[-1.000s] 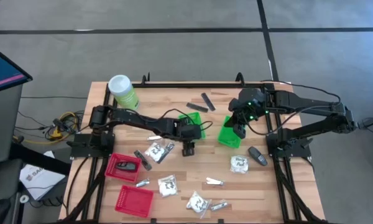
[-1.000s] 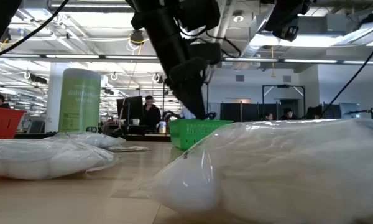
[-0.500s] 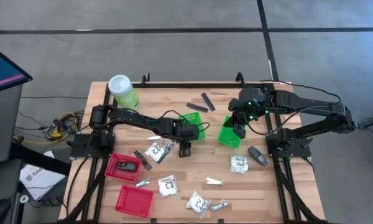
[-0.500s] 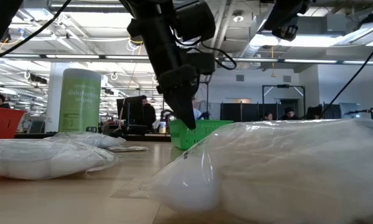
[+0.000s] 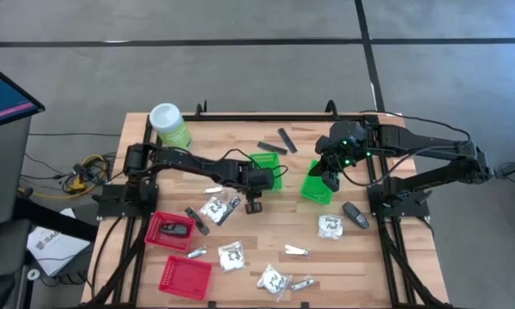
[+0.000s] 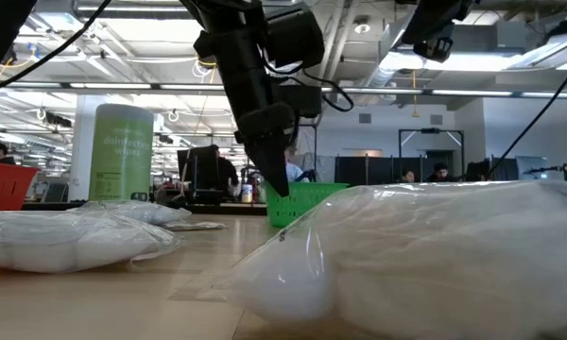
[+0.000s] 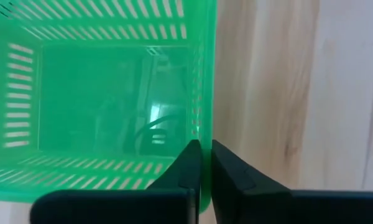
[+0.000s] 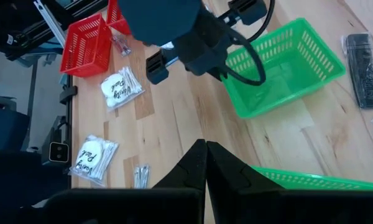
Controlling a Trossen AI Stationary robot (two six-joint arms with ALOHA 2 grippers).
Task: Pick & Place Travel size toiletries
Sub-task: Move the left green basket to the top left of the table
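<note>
A green basket [image 5: 268,168] stands upright on the table's middle, with nothing in it in the left wrist view. My left gripper [image 7: 205,165] is shut on its wall. A second green basket [image 5: 316,182] sits tilted to its right, under my right gripper [image 5: 330,178], which is shut [image 8: 203,155]. The travel size toiletries lie loose: white packets [image 5: 215,209] [image 5: 330,225] [image 5: 232,256], silvery sachets [image 5: 296,251], dark sticks [image 5: 271,147] and an oval piece [image 5: 355,215]. My left gripper pinches the green basket's side wall [image 7: 204,124] near a corner, one finger inside and one outside. The fingers come from above, pointing down. The basket stands upright on the table [image 6: 302,203]. My right gripper hangs over the second basket's rim [image 8: 298,178]; whether it touches it, I cannot tell.
A light-green canister [image 5: 168,125] stands at the far left corner. Two red baskets [image 5: 170,230] [image 5: 185,276] sit near the left front, one with a dark item in it. A big white packet [image 6: 425,255] fills the low view's foreground.
My left gripper has come down and a little toward the table's left onto the green basket's wall, and has shut on it. The basket has shifted and turned slightly. My right gripper has kept still.
</note>
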